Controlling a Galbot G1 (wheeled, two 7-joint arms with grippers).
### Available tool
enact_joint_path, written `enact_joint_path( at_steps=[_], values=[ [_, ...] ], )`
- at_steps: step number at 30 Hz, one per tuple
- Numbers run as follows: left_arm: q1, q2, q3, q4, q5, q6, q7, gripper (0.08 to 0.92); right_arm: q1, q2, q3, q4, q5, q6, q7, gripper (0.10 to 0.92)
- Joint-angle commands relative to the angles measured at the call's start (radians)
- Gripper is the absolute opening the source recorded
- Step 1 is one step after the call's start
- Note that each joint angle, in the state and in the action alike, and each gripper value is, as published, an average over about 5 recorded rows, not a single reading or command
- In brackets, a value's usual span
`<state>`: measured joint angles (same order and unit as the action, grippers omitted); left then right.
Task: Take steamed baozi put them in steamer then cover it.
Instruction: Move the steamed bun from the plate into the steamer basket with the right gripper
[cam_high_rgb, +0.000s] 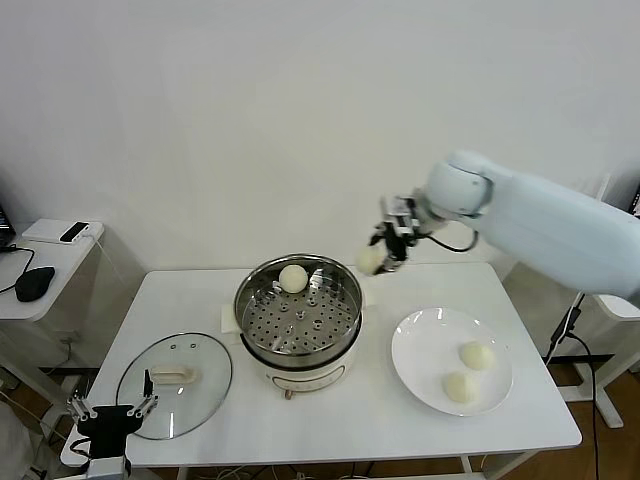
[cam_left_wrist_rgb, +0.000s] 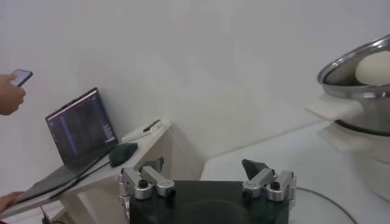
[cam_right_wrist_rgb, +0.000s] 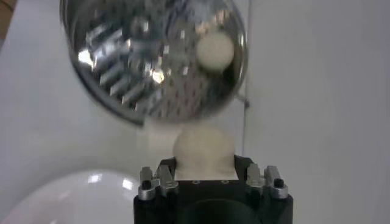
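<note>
The white table (cam_high_rgb: 330, 420) carries everything, with bare surface in front of the steamer and behind the plate, and only a narrow strip between the lid and the table's front-left edge. The right arm reaches in from the right, its gripper (cam_high_rgb: 385, 255) held in the air just beyond the steamer's back-right rim, fingers clamped on one bun (cam_high_rgb: 372, 259). The steamer (cam_high_rgb: 298, 312) stands at the table's middle, open mouth facing up, its knob toward the front edge. The white plate (cam_high_rgb: 425, 345) lies to its right, a little apart. The glass lid (cam_high_rgb: 175, 384) lies flat to the steamer's left, its handle's long axis running left to right. The left gripper (cam_high_rgb: 112, 412) hangs at the front-left corner, just over the lid's near edge, fingers wide apart and empty.

Four buns in all: one in the right gripper, one bun (cam_high_rgb: 292, 278) on the steamer's perforated tray near the back rim, two buns (cam_high_rgb: 467, 371) side by side on the plate. One steamer, one lid, one plate.
</note>
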<state>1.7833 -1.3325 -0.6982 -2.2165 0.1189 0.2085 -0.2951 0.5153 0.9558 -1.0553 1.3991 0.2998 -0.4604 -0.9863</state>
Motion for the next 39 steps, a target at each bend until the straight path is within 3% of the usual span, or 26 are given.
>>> enact_joint_path(
  at_steps=[1,11,36,39],
  values=[
    [-0.002,0.002,-0.006,0.011,0.000,-0.001,0.000,0.823,0.040,0.328,-0.051,-0.125,0.142,-0.054,0.054,0.610],
    [-0.003,-0.001,-0.022,-0.003,-0.002,0.000,0.000,0.823,-0.080,0.476,-0.072,-0.254,0.167,-0.102,0.093,0.611],
    [-0.006,0.011,-0.033,-0.004,-0.003,-0.003,-0.002,0.823,-0.173,0.556,-0.063,-0.423,0.040,-0.078,0.089,0.612],
    [-0.006,0.011,-0.035,-0.005,-0.003,-0.003,-0.003,0.823,-0.172,0.557,-0.060,-0.434,0.028,-0.071,0.084,0.649]
  ],
)
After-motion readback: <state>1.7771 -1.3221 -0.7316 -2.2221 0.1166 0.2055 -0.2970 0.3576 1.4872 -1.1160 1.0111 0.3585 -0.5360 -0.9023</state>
